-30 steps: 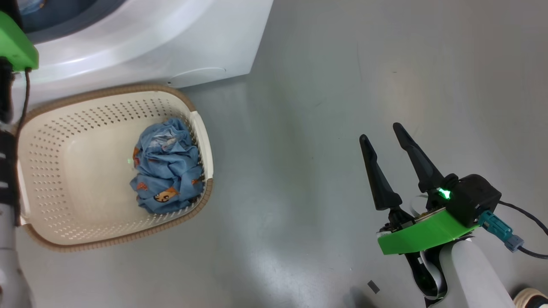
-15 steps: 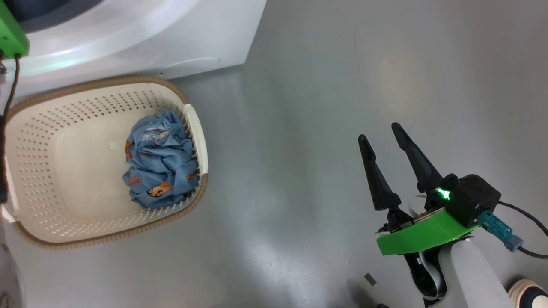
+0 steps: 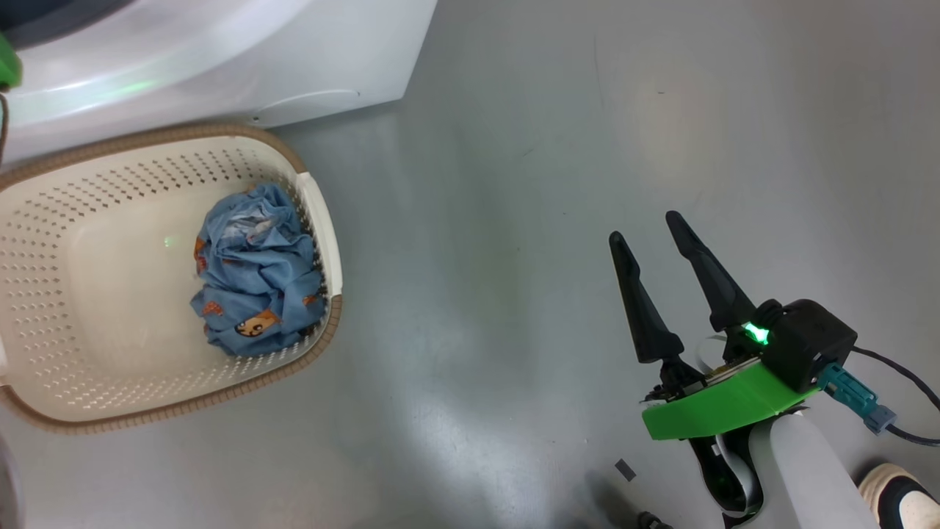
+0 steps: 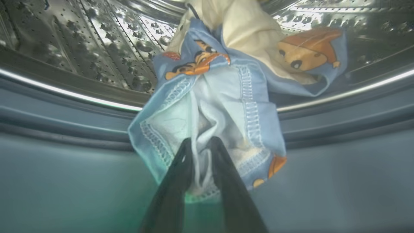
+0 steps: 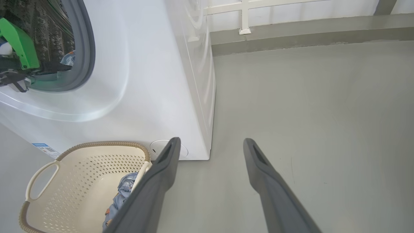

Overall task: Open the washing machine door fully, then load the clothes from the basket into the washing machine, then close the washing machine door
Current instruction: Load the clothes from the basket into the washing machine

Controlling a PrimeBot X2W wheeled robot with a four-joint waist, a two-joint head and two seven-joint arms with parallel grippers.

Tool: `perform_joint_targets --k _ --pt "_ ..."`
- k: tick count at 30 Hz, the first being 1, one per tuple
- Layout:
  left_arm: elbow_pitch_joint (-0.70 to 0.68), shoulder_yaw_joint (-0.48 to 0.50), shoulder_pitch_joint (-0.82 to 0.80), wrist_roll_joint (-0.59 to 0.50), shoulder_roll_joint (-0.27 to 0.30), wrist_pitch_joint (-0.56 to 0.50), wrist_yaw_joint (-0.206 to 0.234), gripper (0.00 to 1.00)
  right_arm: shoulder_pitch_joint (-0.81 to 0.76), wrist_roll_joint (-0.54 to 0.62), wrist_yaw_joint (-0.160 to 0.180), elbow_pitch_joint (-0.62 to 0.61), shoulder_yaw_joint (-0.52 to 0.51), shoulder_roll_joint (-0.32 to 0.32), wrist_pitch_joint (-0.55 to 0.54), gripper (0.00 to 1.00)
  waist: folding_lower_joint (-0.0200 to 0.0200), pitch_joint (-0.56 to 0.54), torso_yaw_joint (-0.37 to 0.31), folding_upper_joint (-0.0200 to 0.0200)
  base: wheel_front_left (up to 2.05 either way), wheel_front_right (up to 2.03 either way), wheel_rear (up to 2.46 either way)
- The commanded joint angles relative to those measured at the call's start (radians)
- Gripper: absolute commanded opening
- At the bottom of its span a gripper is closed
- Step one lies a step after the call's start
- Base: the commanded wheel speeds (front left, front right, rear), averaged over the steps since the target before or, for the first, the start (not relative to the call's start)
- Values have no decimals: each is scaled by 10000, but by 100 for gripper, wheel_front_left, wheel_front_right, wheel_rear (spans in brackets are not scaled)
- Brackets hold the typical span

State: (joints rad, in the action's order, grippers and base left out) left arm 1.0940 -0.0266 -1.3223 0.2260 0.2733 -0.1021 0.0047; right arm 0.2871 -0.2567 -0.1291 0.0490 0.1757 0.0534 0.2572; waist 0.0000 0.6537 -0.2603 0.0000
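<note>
In the left wrist view, my left gripper (image 4: pixel 200 140) is at the mouth of the washing machine (image 3: pixel 257 51), shut on a fold of a light-blue garment (image 4: pixel 226 97). That garment drapes from the steel drum (image 4: pixel 97 38) over the grey-blue gasket (image 4: pixel 64 110). More of the clothes (image 3: pixel 253 279) lie bunched in the basket (image 3: pixel 316 213), against its right wall. My right gripper (image 3: pixel 644 226) hangs open over bare floor, far right of the basket. The washing machine door is out of view.
In the right wrist view, the machine's round opening stands uncovered with my left arm's green mount (image 5: pixel 17 45) inside it. A low ledge (image 5: pixel 291 32) runs along the far wall. A person's shoe (image 3: pixel 892 492) is at the lower right.
The head camera has turned, so basket and machine sit further left in that view. My right gripper holds its pose. My left gripper's jaws have narrowed onto the garment.
</note>
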Motion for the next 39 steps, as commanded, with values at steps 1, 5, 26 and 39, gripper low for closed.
perform_joint_targets --k 1,5,26,39 --pt "-201 38 -153 5 524 186 43 0 -229 -48 -16 -220 176 -31 46 100 0 22 -6 0 0 0 0" --pt "-7 10 -239 81 494 667 -92 0 -254 -55 -16 -219 142 -31 46 100 0 41 9 0 0 0 0" --pt "373 -680 -1985 -83 459 2661 -702 0 -218 -201 -16 -252 245 -32 46 100 0 441 -51 0 0 0 0" --pt "871 -1201 -3227 -323 707 1823 -808 0 -135 -388 -16 -284 444 -32 46 100 0 1332 -109 0 0 0 0"
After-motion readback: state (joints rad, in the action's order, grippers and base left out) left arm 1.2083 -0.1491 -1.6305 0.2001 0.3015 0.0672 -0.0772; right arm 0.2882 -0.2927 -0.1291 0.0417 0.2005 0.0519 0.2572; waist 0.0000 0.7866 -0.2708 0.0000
